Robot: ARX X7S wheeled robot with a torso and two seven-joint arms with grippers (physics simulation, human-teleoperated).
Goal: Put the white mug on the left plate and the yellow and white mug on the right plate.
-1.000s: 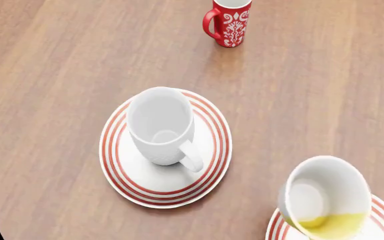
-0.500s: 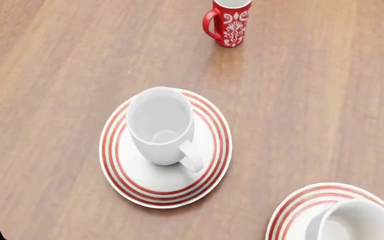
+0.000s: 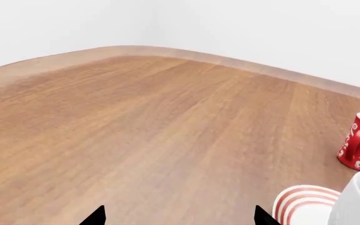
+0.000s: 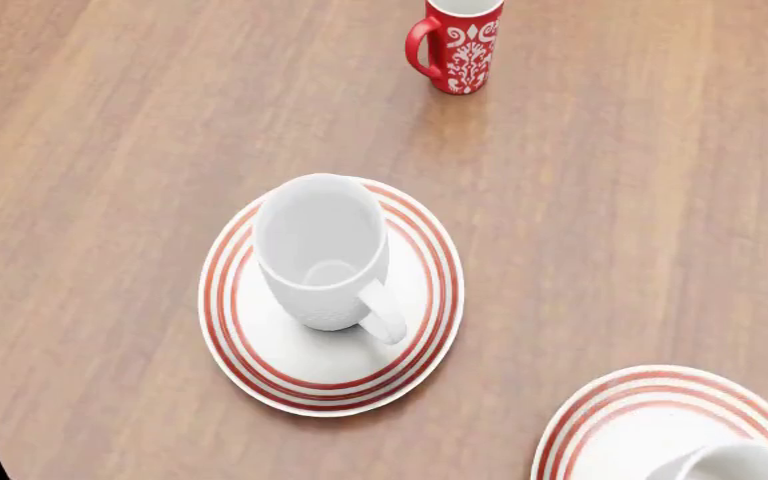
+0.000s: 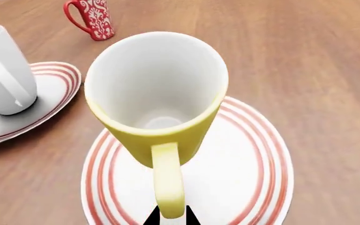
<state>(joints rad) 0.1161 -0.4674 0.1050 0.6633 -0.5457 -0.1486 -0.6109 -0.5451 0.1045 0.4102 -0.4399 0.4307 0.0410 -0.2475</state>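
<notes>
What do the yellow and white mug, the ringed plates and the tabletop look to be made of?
Yellow and white mug: likely glazed ceramic, smooth with soft sheen. Right plate and left plate: same glossy ceramic look, painted red rings. Table: wood or wood veneer, visible grain, matte.

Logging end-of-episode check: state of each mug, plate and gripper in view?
white mug: upright on the left plate, handle free.
yellow and white mug: upright over the right plate, gripped by its handle.
red mug: upright on the table, apart.
right gripper: shut on the handle.
left gripper: open, empty.
</notes>
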